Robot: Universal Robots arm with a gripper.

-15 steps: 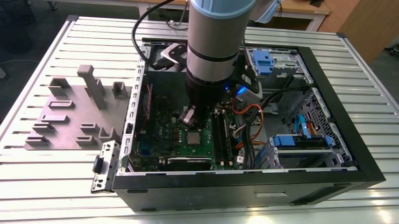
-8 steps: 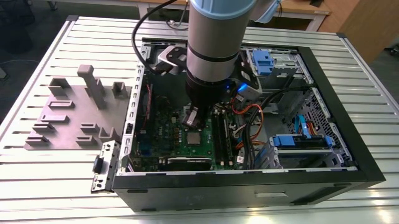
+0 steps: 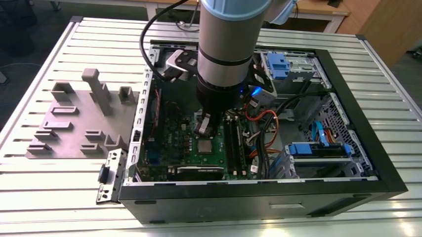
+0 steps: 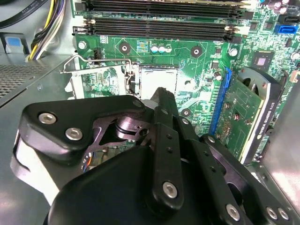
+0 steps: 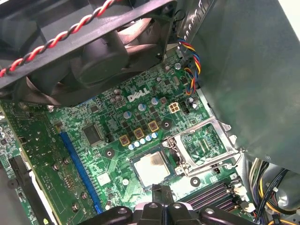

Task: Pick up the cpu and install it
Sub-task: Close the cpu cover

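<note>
**Exterior view.** One arm [image 3: 224, 49] is seen reaching down into one open computer case [image 3: 264, 197], which lies on one slatted metal table [image 3: 59, 207]. One gripper [image 3: 203, 128] is located at the centre of the frame, over one green motherboard [image 3: 188, 148]. One cpu [image 3: 205, 146] is seated flat in the socket, just below the gripper in the picture. One grey plastic fixture [image 3: 72, 123] is placed on the table at the exterior view's left, outside the case.

**Second wrist view.** The jaws of the gripper [image 4: 161, 93] are seen brought together at the tip. The tip overlaps the edge of the cpu [image 4: 157, 77]; contact cannot be determined. One silver socket frame [image 4: 93, 79] is folded open beside the cpu. One graphics card [image 4: 248, 112] is mounted beside one blue slot [image 4: 220, 105].

**First wrist view.** The cpu [image 5: 152, 168] is found in the socket, between the open socket frame [image 5: 206, 140] and the blue slot [image 5: 77, 161]. The gripper [image 5: 162, 192] is positioned near the cpu. One fan [image 5: 93, 51] is crossed by one red-and-black twisted wire [image 5: 70, 33].
</note>
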